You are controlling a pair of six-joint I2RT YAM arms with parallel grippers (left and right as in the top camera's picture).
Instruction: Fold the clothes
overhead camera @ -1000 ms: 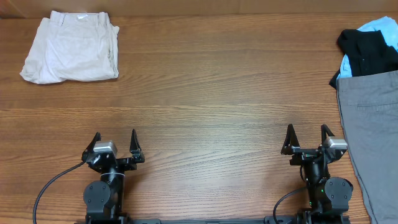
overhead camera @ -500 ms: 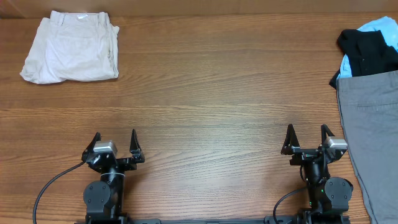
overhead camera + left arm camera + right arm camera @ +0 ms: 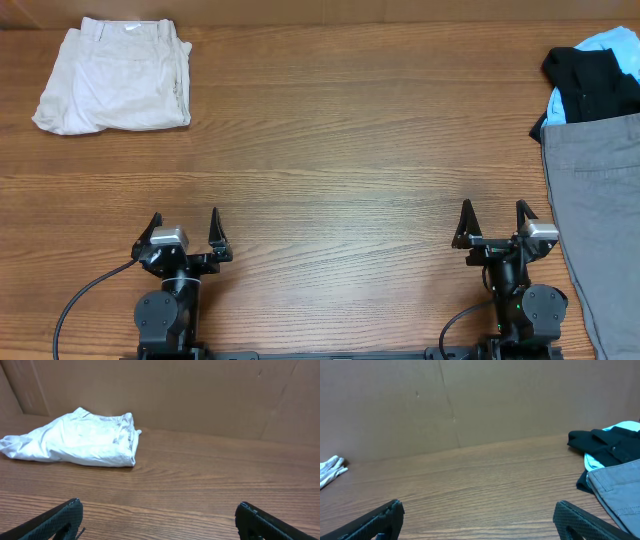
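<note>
A folded white garment (image 3: 113,76) lies at the table's far left; it also shows in the left wrist view (image 3: 75,439). At the far right lies a pile: grey trousers (image 3: 598,210), a black garment (image 3: 590,82) and a light blue one (image 3: 612,42) under it. The right wrist view shows the grey trousers (image 3: 618,491) and black garment (image 3: 605,443). My left gripper (image 3: 184,228) is open and empty near the front edge, left of centre. My right gripper (image 3: 494,218) is open and empty near the front edge, just left of the grey trousers.
The wooden table (image 3: 350,150) spreads between the two piles. A brown cardboard wall (image 3: 200,390) stands along the table's far edge. A black cable (image 3: 75,305) runs from the left gripper.
</note>
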